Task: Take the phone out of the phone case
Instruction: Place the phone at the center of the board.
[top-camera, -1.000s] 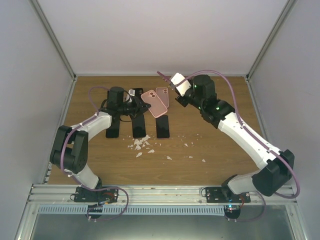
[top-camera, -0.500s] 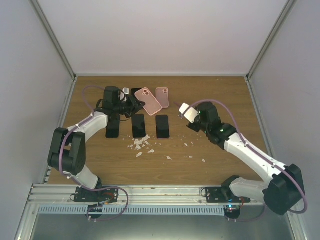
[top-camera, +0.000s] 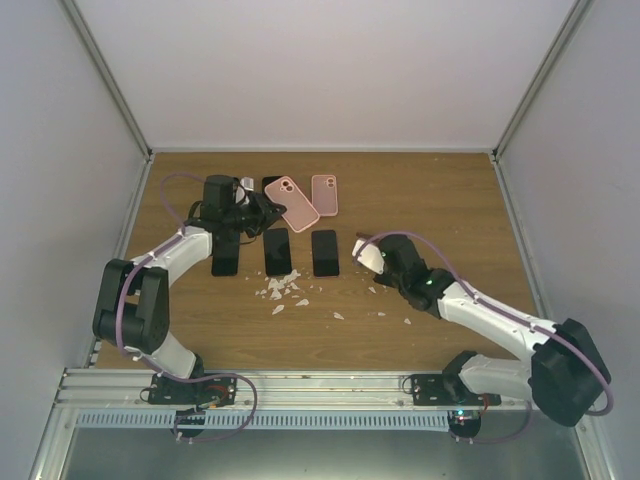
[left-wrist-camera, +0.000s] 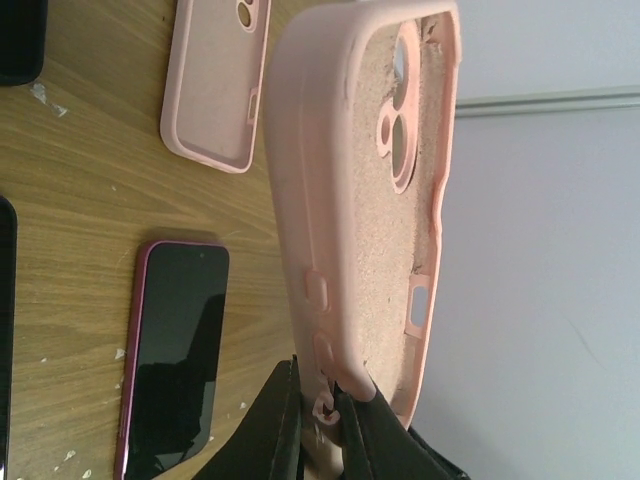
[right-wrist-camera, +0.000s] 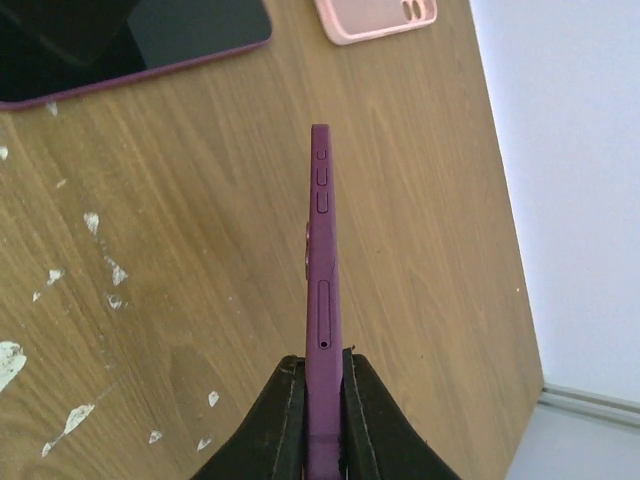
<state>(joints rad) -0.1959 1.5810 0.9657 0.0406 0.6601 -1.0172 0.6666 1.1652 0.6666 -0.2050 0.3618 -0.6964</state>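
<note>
High rear overview; close wrist views; shared table (top-camera: 450, 200)

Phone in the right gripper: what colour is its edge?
Deep magenta-purple; the right wrist view shows the phone best.

No txt, brand, nr or sign readable in any view. The pink case (left-wrist-camera: 340, 200) is plain, no print. The held phone (right-wrist-camera: 322, 280) shows edge-on: buttons only, no legible marks. The lying phones (top-camera: 277, 250) have black screens w/ nothing displayed.
</note>
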